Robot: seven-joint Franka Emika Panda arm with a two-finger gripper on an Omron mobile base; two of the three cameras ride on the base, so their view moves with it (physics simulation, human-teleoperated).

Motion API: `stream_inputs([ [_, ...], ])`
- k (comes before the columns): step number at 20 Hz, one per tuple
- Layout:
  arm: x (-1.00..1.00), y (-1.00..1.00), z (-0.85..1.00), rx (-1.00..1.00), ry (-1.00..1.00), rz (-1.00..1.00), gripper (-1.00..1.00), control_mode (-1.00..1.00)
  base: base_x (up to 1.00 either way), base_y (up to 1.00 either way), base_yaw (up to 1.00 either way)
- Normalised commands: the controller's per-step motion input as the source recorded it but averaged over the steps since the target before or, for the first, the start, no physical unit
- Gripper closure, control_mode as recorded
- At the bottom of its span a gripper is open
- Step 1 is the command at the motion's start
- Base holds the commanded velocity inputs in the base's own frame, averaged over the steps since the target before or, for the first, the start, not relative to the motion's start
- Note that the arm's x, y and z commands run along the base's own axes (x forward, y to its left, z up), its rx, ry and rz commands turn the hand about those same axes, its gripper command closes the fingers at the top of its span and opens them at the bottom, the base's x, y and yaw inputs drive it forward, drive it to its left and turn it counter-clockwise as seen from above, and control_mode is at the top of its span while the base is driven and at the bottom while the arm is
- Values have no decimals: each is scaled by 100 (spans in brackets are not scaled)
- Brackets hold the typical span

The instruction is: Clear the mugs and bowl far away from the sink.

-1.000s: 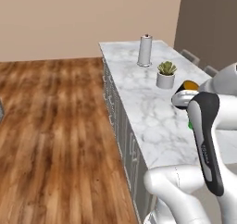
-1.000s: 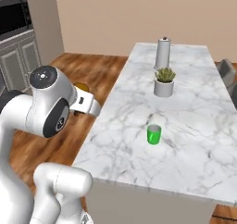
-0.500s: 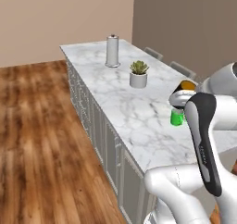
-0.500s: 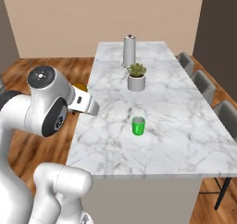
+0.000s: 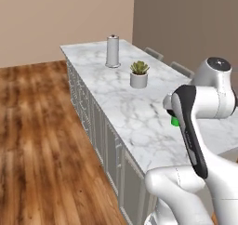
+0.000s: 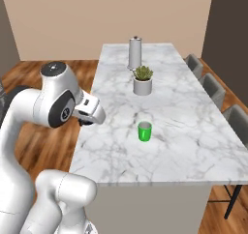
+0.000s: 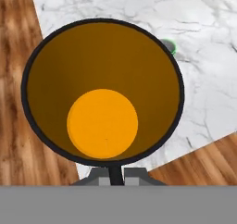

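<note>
My gripper (image 7: 114, 176) is shut on the handle of the black mug (image 7: 102, 89), whose orange-yellow inside faces the hand camera. In the right base view the gripper (image 6: 85, 121) hangs at the left edge of the marble island (image 6: 193, 126). The green mug (image 6: 144, 131) stands upright on the island, to the right of the hand; its rim (image 7: 169, 46) peeks out behind the black mug, and the arm partly covers the green mug (image 5: 175, 122) in the left base view. The bowl and the sink are out of view.
A white pot with a plant (image 6: 142, 85) and a tall grey cylinder (image 6: 135, 52) stand further back on the island. Chairs (image 6: 213, 90) line its right side. Wooden floor (image 5: 42, 140) lies to its left.
The whole scene has shifted in both base views, so the base has moved and now faces the island more squarely. The gripper stays shut on the black mug; the green mug keeps its place.
</note>
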Motion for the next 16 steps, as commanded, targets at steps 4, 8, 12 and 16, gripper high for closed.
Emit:
stream_inputs([
  [4, 22, 1, -45, 0, 10, 4, 100, -100, 0, 0, 0],
  [8, 23, 4, -63, -2, 0, 5, 100, -100, 0, 0, 0],
  [12, 32, 3, -69, -3, 0, 2, 100, -100, 0, 0, 0],
  [16, 48, 9, -72, -6, 1, 0, 100, -100, 0, 0, 0],
])
